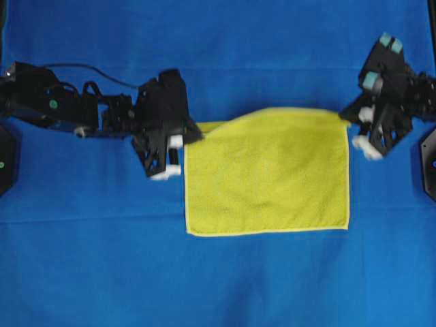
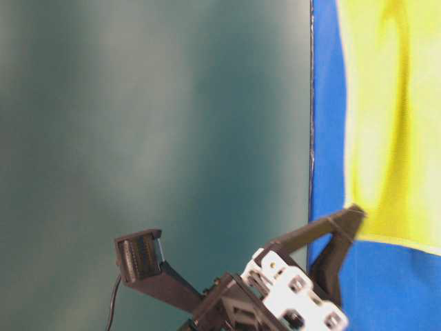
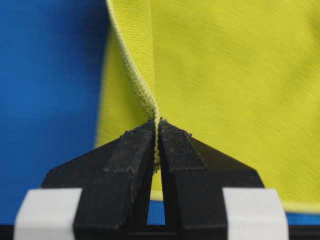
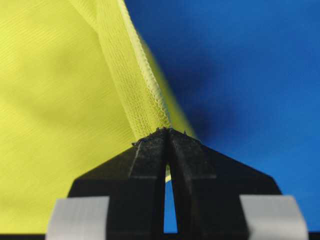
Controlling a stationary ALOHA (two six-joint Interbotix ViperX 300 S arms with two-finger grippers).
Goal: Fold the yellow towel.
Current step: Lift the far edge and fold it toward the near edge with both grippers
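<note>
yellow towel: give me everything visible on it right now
The yellow towel is a yellow-green terry cloth with a paler stitched hem, lying on the blue cloth. Its near part lies flat; the far edge is lifted and bowed. The left gripper and right gripper are each shut on a far corner, pinching the hem.

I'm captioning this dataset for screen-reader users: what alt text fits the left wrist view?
The left gripper, seen close up, is shut on the hemmed edge of the yellow towel, its two black fingers pinching the stitched hem. The towel spreads up and to the right, over the blue cloth.
</note>
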